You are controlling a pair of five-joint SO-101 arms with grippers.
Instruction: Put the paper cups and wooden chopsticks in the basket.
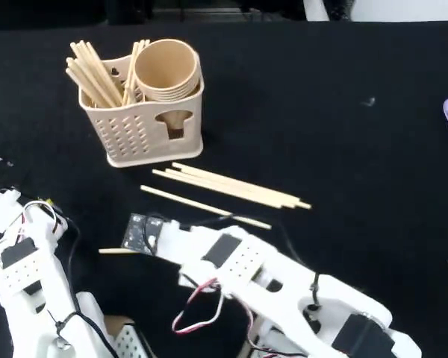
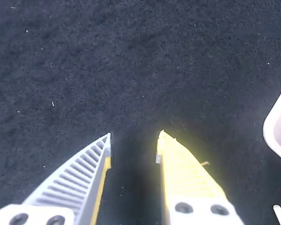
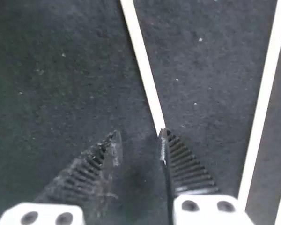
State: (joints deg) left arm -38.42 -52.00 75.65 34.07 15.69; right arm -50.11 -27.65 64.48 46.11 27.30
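Paper cups [image 1: 168, 71] are in the basket [image 1: 145, 134], so I'm on the loose chopsticks [image 1: 231, 186] lying on the desk [image 1: 343, 149]. My right claw [image 3: 138, 132] is part open and empty, one tip at a chopstick [image 3: 140, 61]. I reckon it needs to straddle that, then close. My left claw [image 2: 134, 134] is part open too, empty.

We had passing room over the worktop [image 1: 343, 127] right of the basket [image 1: 145, 134]; loose chopsticks [image 1: 231, 186] lay across the lane between basket and right arm [image 1: 269, 280].

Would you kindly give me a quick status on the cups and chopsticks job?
Left gripper open, empty. Right gripper open, tip beside a loose chopstick. Cups in basket; several chopsticks on table. Nothing blocking basket.
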